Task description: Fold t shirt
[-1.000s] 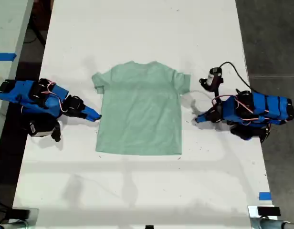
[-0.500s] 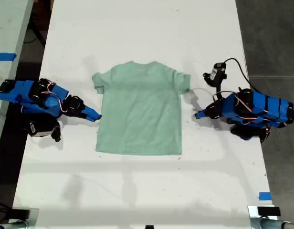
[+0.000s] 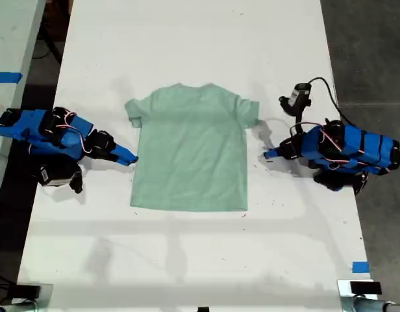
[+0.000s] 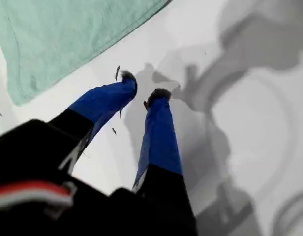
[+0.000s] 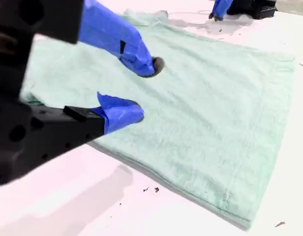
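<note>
Shirt: pale mint-green soft cloth t shirt (image 3: 190, 148), flat, mid white tabletop (image 3: 187, 39).
First tool (image 4: 141, 91): jaws slightly spread, empty, beside shirt's sleeve.
Second tool (image 5: 144, 91): jaws spread over shirt's edge.

My first gripper (image 4: 140, 91) and my second gripper (image 5: 147, 91) hover, jaws parted.

Plain pale mint-green t shirt (image 3: 189, 148) on a white table (image 3: 193, 45), between blue arms (image 3: 346, 151)
</note>
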You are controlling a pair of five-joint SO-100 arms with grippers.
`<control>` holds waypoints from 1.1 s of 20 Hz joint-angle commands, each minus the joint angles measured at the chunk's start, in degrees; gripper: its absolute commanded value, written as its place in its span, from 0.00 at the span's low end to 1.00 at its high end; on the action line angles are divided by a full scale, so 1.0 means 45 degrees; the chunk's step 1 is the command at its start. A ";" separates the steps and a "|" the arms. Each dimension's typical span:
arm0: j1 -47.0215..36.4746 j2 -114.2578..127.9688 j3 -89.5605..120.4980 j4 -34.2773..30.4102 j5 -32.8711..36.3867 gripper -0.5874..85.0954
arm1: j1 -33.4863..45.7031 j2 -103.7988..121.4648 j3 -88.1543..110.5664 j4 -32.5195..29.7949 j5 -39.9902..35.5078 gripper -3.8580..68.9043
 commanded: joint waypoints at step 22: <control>0.0059 0.0098 0.0508 0.0020 0.0117 0.14 | 0.8242 -2.1660 -0.9453 -1.1992 0.1172 0.08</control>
